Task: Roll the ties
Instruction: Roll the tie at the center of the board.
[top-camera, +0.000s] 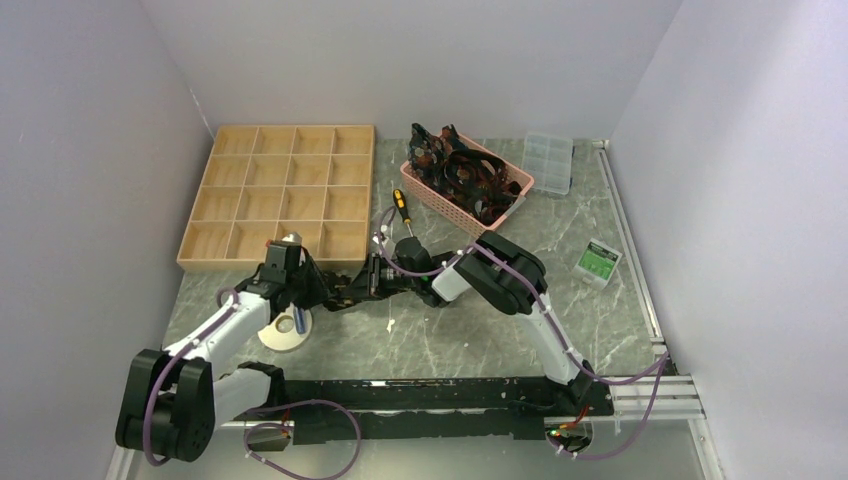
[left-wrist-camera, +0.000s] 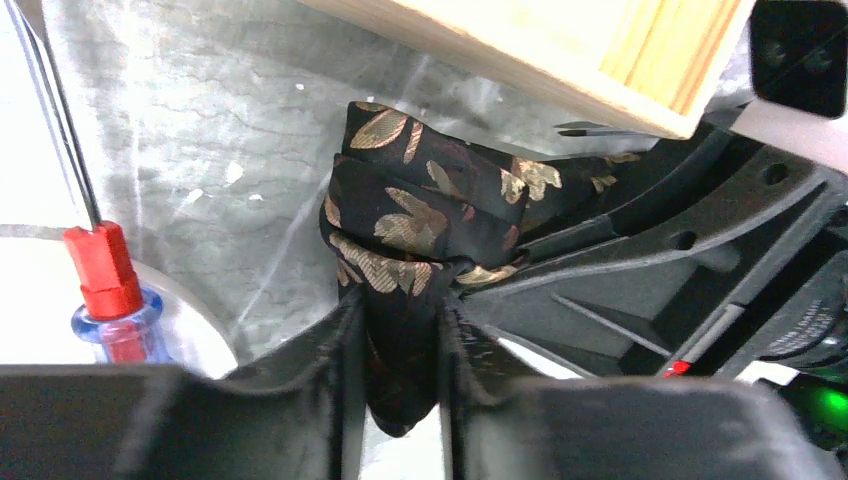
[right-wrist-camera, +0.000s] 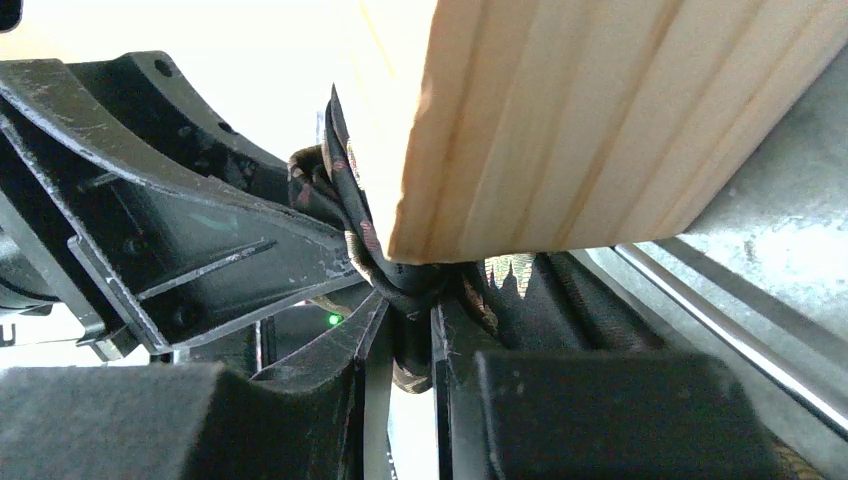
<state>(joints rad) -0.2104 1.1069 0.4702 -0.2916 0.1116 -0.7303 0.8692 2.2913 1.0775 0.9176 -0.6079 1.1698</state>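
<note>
Reaching in from the near edge of the table (top-camera: 450, 335), both arms are angled inward and held low, meeting just before the tray (top-camera: 278, 262). One tie (left-wrist-camera: 420, 215) is pinched at its lower fold by the left gripper (left-wrist-camera: 400, 330), and a strand of it is nipped from the other side by the right gripper (right-wrist-camera: 408, 340). The tie is bunched into a loose, part-formed roll against the tray's front wall and is judged unfinished. No roll is seen in the tray. Farther back, more ties (top-camera: 465, 172) are heaped unrolled in the basket (top-camera: 440, 200), so most of the task is judged undone.
</note>
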